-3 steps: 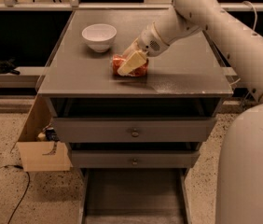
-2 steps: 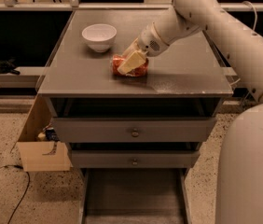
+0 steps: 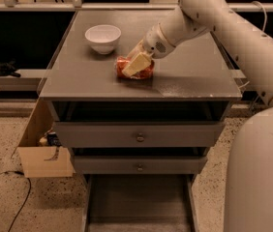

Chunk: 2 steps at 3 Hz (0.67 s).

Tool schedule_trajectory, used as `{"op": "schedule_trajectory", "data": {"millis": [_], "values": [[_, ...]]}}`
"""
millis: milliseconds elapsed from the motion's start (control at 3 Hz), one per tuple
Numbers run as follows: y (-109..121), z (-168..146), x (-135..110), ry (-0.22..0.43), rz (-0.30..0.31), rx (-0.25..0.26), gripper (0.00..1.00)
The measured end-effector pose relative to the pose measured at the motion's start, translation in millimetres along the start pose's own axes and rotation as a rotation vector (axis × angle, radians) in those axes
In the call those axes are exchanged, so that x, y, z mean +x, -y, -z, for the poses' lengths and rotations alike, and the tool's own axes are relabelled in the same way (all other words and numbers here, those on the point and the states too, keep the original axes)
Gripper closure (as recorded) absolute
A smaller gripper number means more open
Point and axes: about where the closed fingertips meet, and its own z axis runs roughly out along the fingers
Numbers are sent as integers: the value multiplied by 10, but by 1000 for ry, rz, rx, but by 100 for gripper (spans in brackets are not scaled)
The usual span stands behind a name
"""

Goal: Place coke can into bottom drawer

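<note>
The coke can (image 3: 146, 70) lies on its side on the grey cabinet top, red-orange, to the right of the white bowl. My gripper (image 3: 137, 65) reaches down from the upper right and is shut on the can, with one cream finger (image 3: 135, 65) lying across its front. The can rests on the surface. The bottom drawer (image 3: 136, 199) is pulled out at the foot of the cabinet, its flat grey floor bare.
A white bowl (image 3: 103, 37) stands on the cabinet top (image 3: 189, 81), left of the can. Two upper drawers with round knobs (image 3: 140, 137) are closed. A cardboard box (image 3: 42, 153) sits on the floor at the left. My white arm and body fill the right side.
</note>
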Motion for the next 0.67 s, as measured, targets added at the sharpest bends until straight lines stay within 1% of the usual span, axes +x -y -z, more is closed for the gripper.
{"op": "schedule_trajectory", "data": {"millis": [333,667], "values": [[-48,158,-14,1,-1,-6,100],[-108,547,126,4,-35,18,100]]}}
